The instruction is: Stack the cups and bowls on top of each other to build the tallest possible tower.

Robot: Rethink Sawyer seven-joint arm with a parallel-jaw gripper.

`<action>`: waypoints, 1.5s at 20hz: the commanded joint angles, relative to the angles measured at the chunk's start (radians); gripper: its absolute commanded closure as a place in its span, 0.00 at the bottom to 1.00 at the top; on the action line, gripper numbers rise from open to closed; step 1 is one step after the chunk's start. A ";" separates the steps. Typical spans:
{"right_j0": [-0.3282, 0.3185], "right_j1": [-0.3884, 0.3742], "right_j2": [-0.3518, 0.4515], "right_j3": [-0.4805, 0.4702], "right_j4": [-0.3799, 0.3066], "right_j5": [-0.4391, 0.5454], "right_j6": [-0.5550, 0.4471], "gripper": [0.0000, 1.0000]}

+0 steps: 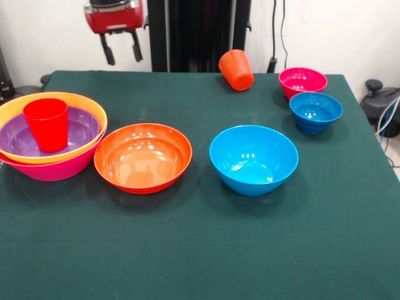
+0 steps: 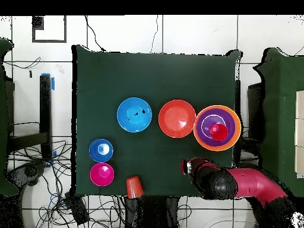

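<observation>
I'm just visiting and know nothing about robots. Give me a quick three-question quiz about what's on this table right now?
1. True or false: the red cup stands upright inside the purple bowl.
2. Which piece lies on its side? A) orange cup B) medium blue bowl C) small magenta bowl
3. Fill in: the gripper hangs open and holds ____.

Key: 1 true; 2 A; 3 nothing.
</observation>
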 commanded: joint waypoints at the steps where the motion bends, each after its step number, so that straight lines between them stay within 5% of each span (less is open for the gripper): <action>1: 0.174 0.091 -0.105 0.039 -0.075 -0.169 0.195 0.00; 6: 0.321 0.072 -0.232 0.027 -0.072 -0.270 0.258 0.00; 11: 0.488 0.071 -0.417 0.050 0.017 -0.407 0.378 0.00; 22: 0.574 -0.092 -0.432 0.205 0.199 -0.374 0.494 0.00; 30: 0.603 -0.159 -0.408 0.259 0.269 -0.353 0.546 0.00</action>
